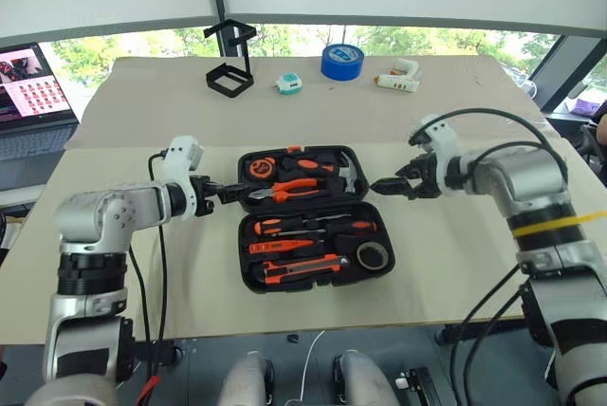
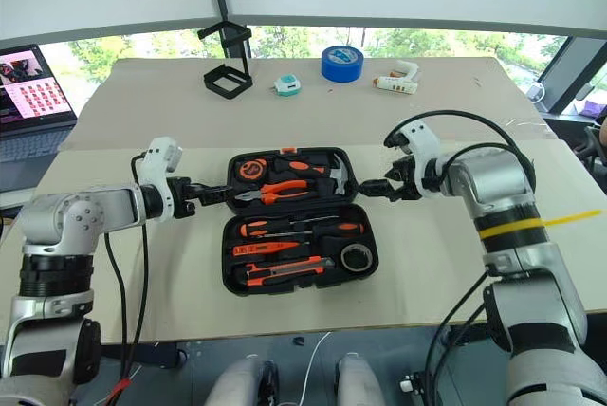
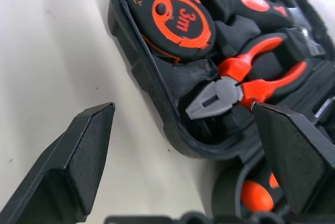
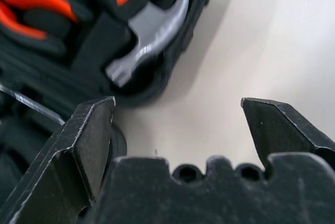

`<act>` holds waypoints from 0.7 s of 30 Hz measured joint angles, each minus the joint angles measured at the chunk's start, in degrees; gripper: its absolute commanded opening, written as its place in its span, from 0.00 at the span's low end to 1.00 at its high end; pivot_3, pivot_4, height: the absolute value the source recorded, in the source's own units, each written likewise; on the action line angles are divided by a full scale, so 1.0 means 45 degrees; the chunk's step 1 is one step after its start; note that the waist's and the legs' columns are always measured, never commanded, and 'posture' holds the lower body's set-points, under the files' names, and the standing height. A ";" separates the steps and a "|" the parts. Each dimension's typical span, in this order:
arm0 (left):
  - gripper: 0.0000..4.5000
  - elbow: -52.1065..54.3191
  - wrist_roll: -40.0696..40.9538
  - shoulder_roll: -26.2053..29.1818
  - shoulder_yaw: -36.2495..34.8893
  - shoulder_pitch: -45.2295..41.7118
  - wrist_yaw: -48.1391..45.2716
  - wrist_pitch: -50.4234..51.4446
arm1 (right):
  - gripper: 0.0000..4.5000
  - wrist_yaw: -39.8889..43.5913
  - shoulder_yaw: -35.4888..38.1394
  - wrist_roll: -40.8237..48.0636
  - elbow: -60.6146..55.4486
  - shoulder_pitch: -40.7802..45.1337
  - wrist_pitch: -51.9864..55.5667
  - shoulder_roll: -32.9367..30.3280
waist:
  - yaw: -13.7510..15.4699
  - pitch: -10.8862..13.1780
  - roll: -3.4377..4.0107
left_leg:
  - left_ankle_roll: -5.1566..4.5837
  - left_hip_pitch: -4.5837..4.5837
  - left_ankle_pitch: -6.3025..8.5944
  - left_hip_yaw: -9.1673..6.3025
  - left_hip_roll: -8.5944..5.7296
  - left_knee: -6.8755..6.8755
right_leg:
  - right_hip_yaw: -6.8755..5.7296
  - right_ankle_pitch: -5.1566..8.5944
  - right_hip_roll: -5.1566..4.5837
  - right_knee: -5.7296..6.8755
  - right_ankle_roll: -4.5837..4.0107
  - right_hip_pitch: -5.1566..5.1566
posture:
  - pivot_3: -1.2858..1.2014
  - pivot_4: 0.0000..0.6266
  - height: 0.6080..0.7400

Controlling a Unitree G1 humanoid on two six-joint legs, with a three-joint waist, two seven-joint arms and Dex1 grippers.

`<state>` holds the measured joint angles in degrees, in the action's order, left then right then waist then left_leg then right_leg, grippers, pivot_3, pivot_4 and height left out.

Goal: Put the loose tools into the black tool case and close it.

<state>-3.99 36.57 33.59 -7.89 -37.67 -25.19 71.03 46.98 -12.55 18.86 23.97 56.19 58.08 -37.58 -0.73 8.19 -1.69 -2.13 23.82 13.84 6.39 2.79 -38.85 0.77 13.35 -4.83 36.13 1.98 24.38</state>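
Observation:
The black tool case [image 1: 243, 252] lies open flat on the table in front of me. Its near half holds two screwdrivers [image 1: 313, 227], a slim tester pen [image 1: 285, 247], a utility knife [image 1: 303, 268] and a small grey-black tape roll [image 1: 374, 256]. In the far half sit a tape measure [image 3: 178, 22], pliers [image 3: 235, 88] and a hammer [image 4: 152, 41]. My left gripper [image 1: 228, 192] is open at the left edge of the far half, pointing at it. My right gripper [image 1: 384, 185] is open and empty just off the right edge, beside the hammer.
Along the table's far edge stand a black wire-frame stand [image 1: 230, 69], a small teal tape measure [image 1: 288, 83], a big blue tape roll [image 1: 341, 61] and a white glue gun [image 1: 398, 77]. A laptop [image 1: 33, 102] sits off the table to the left.

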 measured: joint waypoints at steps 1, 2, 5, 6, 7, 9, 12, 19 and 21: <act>1.00 -0.0141 -0.0143 -0.0049 0.0064 -0.0025 0.0060 0.0056 | 1.00 -0.0019 -0.0031 -0.0174 0.0551 0.0339 0.0043 0.0232 | -0.0011 0.0000 0.0000 | 0.0001 0.0000 0.0000 0.0003 0.0000 -0.0001 | 0.0001 0.0000 0.0000 0.0003 0.0000 0.0000 | 0.52 0.24 1.00; 1.00 -0.0255 -0.0215 -0.0129 0.0120 -0.0041 0.0127 0.0057 | 1.00 -0.0058 -0.0055 -0.0308 0.0873 0.0537 0.0043 0.0376 | -0.0010 0.0000 0.0000 | 0.0001 0.0001 -0.0001 0.0010 0.0000 0.0002 | 0.0000 0.0000 0.0000 0.0001 0.0000 0.0000 | 0.52 0.24 1.00; 1.00 -0.0571 -0.0596 -0.0419 0.0218 -0.0055 0.0306 0.0032 | 1.00 -0.0293 -0.0054 -0.0713 0.2224 0.1200 0.0046 0.0867 | -0.0011 0.0000 0.0001 | 0.0008 0.0003 -0.0005 0.0021 0.0001 0.0000 | -0.0003 0.0000 0.0000 0.0002 -0.0001 0.0000 | 0.52 0.24 1.00; 1.00 -0.0656 -0.0650 -0.0484 0.0220 -0.0061 0.0359 0.0033 | 1.00 -0.0340 -0.0049 -0.0866 0.2604 0.1375 0.0045 0.1053 | -0.0012 0.0000 0.0000 | 0.0010 0.0003 -0.0005 0.0021 0.0001 0.0002 | -0.0004 -0.0001 0.0000 0.0003 -0.0001 0.0000 | 0.52 0.24 1.00; 1.00 -0.0683 -0.0685 -0.0545 0.0220 -0.0068 0.0389 0.0034 | 1.00 -0.0356 -0.0054 -0.0961 0.2871 0.1458 0.0043 0.1200 | -0.0010 0.0000 0.0000 | 0.0013 0.0003 -0.0007 0.0022 0.0002 0.0001 | -0.0006 -0.0001 0.0000 0.0007 -0.0001 0.0000 | 0.52 0.24 1.00; 1.00 -0.0687 -0.0750 -0.0567 0.0218 -0.0125 0.0412 0.0047 | 1.00 -0.0363 -0.0102 -0.1195 0.3374 0.1491 0.0007 0.1481 | 0.0003 0.0000 0.0000 | 0.0020 0.0006 -0.0011 0.0022 0.0002 0.0002 | -0.0012 -0.0001 -0.0001 0.0013 -0.0001 -0.0002 | 0.52 0.24 1.00; 0.94 -0.0693 -0.0867 -0.0569 0.0202 -0.0172 0.0459 0.0096 | 1.00 -0.0571 -0.0102 -0.1660 0.4413 0.1666 -0.0145 0.1945 | -0.0017 0.0000 0.0001 | 0.0055 0.0008 -0.0031 0.0022 0.0002 0.0001 | -0.0011 -0.0002 -0.0003 0.0019 0.0000 0.0001 | 0.52 0.24 1.00; 0.43 -0.0889 -0.1166 -0.0878 0.0143 -0.0420 0.0570 0.0037 | 0.54 -0.0720 -0.0224 -0.2465 0.5689 0.2364 -0.0864 0.2582 | -0.0002 -0.0002 0.0002 | 0.0086 0.0003 -0.0048 0.0022 -0.0001 0.0009 | -0.0028 -0.0003 -0.0007 0.0019 0.0001 -0.0019 | 0.52 0.24 1.00; 0.28 -0.1034 -0.1221 -0.1122 0.0073 -0.0487 0.0615 -0.0071 | 0.41 -0.0709 -0.0226 -0.2551 0.5991 0.2509 -0.1021 0.2743 | -0.0003 -0.0011 -0.0012 | 0.0083 -0.0005 -0.0046 0.0026 -0.0001 -0.0001 | -0.0032 -0.0010 -0.0009 0.0017 0.0004 -0.0034 | 0.52 0.24 1.00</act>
<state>-8.64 31.07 28.54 -7.56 -39.86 -22.42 70.71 43.79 -13.56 7.38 50.93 67.48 53.48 -25.24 -0.74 8.14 -1.74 -1.75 23.80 13.63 6.51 2.78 -38.85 0.63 13.31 -4.88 36.21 2.00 24.22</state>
